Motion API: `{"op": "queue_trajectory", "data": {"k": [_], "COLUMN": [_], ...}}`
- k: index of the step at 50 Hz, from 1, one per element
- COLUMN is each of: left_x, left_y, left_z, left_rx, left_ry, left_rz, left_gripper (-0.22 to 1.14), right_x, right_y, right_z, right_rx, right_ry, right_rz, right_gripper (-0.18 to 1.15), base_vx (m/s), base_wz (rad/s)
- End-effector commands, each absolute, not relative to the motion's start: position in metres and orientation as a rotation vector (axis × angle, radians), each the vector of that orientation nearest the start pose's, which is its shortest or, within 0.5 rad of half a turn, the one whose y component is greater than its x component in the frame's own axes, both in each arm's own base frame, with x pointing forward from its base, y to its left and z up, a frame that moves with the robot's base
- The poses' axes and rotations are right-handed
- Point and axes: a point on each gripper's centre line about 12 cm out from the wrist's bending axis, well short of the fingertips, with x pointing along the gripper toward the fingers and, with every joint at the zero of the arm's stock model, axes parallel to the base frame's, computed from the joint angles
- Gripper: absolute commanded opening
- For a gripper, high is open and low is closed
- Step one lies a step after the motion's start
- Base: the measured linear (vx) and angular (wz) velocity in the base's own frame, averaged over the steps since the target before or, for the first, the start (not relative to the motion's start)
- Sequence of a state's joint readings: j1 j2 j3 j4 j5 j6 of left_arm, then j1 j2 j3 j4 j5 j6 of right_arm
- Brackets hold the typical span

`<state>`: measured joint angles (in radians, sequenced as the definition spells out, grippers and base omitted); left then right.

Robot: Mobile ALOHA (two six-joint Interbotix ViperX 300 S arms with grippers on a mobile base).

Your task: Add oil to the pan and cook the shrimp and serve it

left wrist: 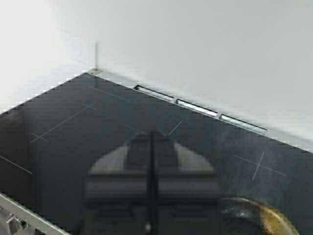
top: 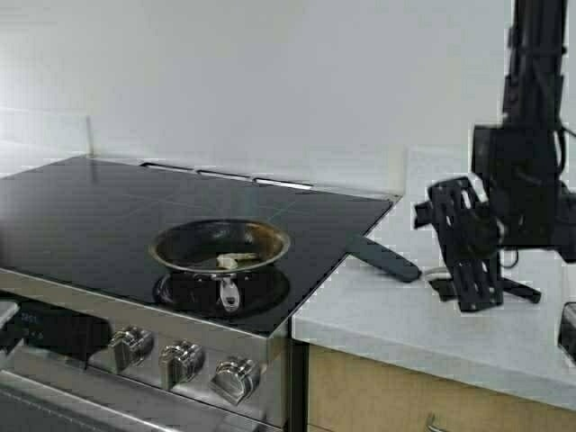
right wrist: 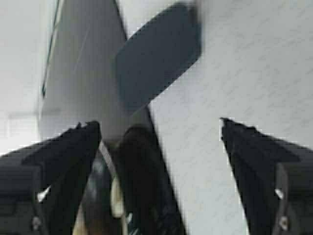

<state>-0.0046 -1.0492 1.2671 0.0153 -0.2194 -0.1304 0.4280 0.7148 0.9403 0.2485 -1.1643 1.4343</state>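
Cooktop black glass, white countertop right, white wall behind.

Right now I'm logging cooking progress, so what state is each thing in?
pan: upright on the black stovetop, dark inside.
shrimp: lying in the pan, pale.
dark spatula: flat on the white counter, untouched.
right gripper: open, above the counter.
left gripper: shut, holding nothing, above the stovetop.

Pan cut off at the left wrist view's edge; blurred dark flat tool in right wrist view.
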Motion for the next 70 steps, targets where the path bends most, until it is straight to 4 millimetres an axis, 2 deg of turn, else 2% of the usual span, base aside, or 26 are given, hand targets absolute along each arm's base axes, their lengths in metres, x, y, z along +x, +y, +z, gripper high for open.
{"op": "queue_trajectory", "data": {"k": [1,11,22,38,48,70], "left_x": [0.182,0.183,0.182,0.182,0.182,0.181], "left_y": [-0.001,-0.001,-0.001,-0.001,-0.001,-0.001], "left_z": [0.267,0.268,0.268,0.268,0.269,0.268], "left_rx": [-0.12,-0.119,-0.12,-0.138,-0.138,-0.138], "left_ry": [-0.009,-0.01,-0.012,-0.012,-0.015,-0.016], "left_rz": [-0.008,-0.009,-0.009,-0.009,-0.009,-0.009], "left_gripper": [0.03,0.03,0.03,0.03,0.03,0.03], "right_x": [0.308,0.324,0.34,0.361,0.374,0.4], "right_y": [0.108,0.113,0.103,0.087,0.082,0.088], "right_z": [-0.04,-0.045,-0.053,-0.066,-0.065,-0.078], "right_rx": [1.34,1.361,1.373,1.377,1.385,1.388], "right_ry": [0.472,0.442,0.39,0.416,0.418,0.448], "right_rz": [-0.205,-0.193,-0.228,-0.219,-0.21,-0.213], "right_gripper": [1.04,1.04,1.04,1.04,1.04,1.04], "base_vx": [0.0,0.0,0.0,0.0,0.0,0.0], "base_wz": [0.0,0.0,0.0,0.0,0.0,0.0]}}
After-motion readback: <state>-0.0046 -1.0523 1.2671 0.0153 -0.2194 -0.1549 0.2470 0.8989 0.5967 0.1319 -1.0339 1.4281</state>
